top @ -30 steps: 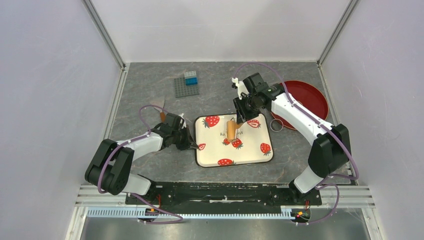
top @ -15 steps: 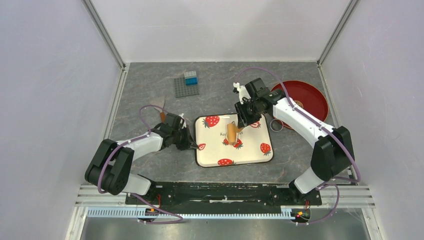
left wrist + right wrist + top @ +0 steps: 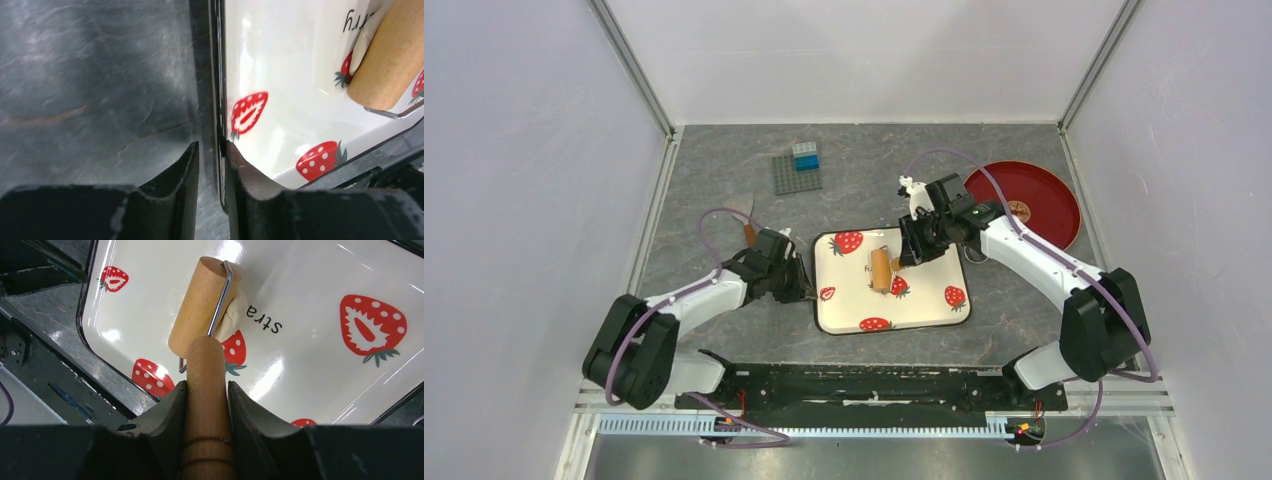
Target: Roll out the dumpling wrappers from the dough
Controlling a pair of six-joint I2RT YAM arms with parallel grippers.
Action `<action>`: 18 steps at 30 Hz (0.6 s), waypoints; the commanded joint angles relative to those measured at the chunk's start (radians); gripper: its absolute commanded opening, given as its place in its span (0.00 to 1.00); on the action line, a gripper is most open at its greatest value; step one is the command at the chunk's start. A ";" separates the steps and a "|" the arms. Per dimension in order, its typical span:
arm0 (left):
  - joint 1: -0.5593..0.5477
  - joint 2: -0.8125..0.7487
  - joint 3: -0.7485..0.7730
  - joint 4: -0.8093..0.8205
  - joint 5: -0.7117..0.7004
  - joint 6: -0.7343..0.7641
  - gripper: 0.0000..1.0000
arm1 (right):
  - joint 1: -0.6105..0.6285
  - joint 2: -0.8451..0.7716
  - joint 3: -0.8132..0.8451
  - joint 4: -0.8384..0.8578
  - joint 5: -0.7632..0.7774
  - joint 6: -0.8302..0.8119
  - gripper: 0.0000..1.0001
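Left gripper (image 3: 212,165) opening at the black left rim of the white strawberry-print rectangular tray (image 3: 280,90). Mid-tray, tan wooden roller (image 3: 200,305) lies over the pale cream dough lump (image 3: 236,310). Right gripper (image 3: 206,390) clamped on the roller's handle. Beyond: round red plate (image 3: 1039,205).

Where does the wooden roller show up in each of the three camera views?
Top external: the roller lies near the middle of the tray.
Left wrist: upper right corner, cut off by the picture's edge.
Right wrist: centre, its drum above and its handle running down to the bottom edge.
Shared landmark: the white tray with red strawberries.
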 commanded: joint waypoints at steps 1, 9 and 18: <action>-0.026 -0.148 0.036 -0.208 -0.167 0.057 0.32 | -0.007 -0.015 -0.074 0.023 0.059 0.001 0.00; -0.205 -0.093 0.199 -0.090 -0.141 -0.039 0.37 | -0.028 -0.069 -0.070 -0.008 0.084 0.003 0.00; -0.317 0.180 0.325 0.071 -0.087 -0.098 0.37 | -0.055 -0.129 -0.070 -0.072 0.110 -0.016 0.00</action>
